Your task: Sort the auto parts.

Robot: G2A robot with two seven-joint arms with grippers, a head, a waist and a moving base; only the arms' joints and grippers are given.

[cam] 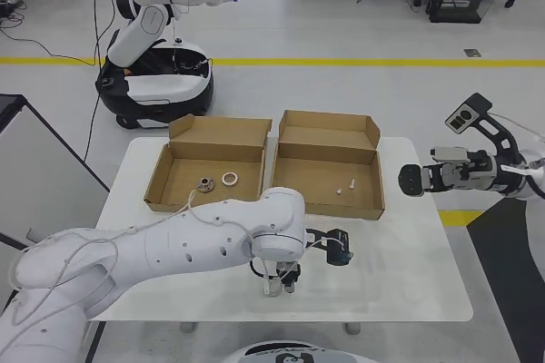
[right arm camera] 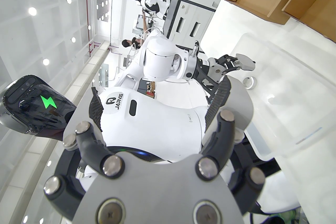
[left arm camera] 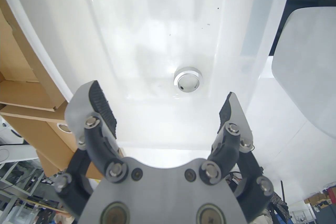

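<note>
Top view first: the left arm (cam: pixel 163 250) stretches in from the lower left of the frame, and the left pincer (cam: pixel 277 283) hangs pointing straight down over the front middle of the white bench (cam: pixel 409 272), with the wrist parked right over that spot. The left wrist view sorts out what's under there. The fingers (left arm camera: pixel 101 101) are spread wide, gripping nothing, and a small silver ring part (left arm camera: pixel 187 79) sits in a clear plastic bin on the bench just beyond the fingertips, not touching them. It's a short round thing lying flat with its axis straight up off the bench, so there's no real long side to it. The right wrist view catches the same part from the side, just beside the left pincer. The right pincer (right arm camera: pixel 160 88) is spread and empty too. In the top view it's at mid-right, out past the bench's right edge, pointing in toward the bench. In the upper middle of the top view are two open cardboard boxes side by side. The left box (cam: pixel 163 172) holds a metal flange (cam: pixel 204 184) and a pale ring (cam: pixel 230 180) close together, and the right box (cam: pixel 377 195) has a couple of small white bits (cam: pixel 351 184).
</note>
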